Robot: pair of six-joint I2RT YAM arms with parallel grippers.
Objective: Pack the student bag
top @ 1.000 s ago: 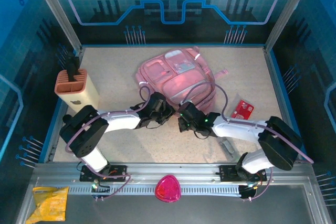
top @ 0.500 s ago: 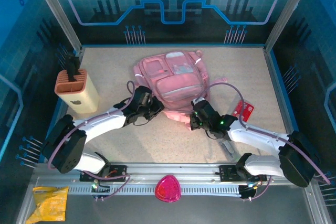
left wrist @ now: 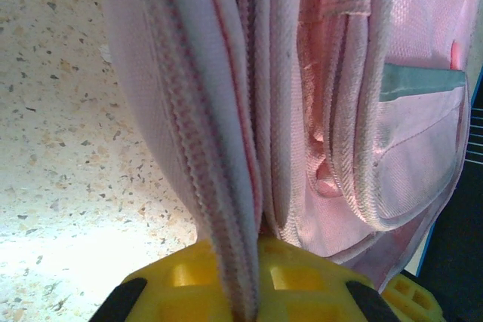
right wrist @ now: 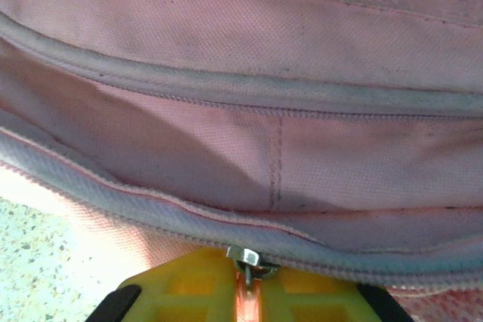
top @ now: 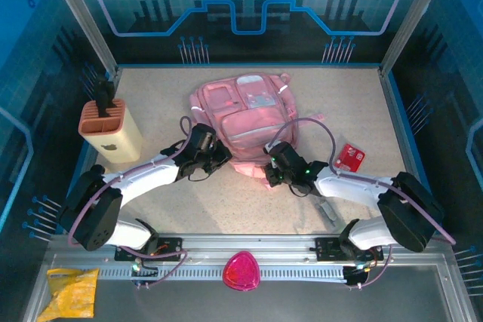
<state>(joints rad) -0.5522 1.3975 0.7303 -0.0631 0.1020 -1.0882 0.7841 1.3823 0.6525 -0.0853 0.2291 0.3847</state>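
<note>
- I see the student bag point(top: 243, 115) lying flat on the table point(top: 355, 103), toward the far middle, with its near edge facing both arms
- My left arm point(top: 143, 179) stretches low over the table from its base, angling forward and to the right, and the left tool point(top: 217, 156) sits at the bag's near left corner
- In the left wrist view, the left tool point(left wrist: 240, 292) is clenched on a zipper band point(left wrist: 204, 148) of the bag, which runs down between its yellow fingers point(left wrist: 302, 284)
- My right arm point(top: 355, 185) lies low too, reaching forward and to the left, and the right tool point(top: 270, 171) meets the bag's near edge
- In the right wrist view, the right tool point(right wrist: 249, 292) is clamped on the zipper pull point(right wrist: 243, 256), whose slider sits just above the yellow pads point(right wrist: 189, 292)
</note>
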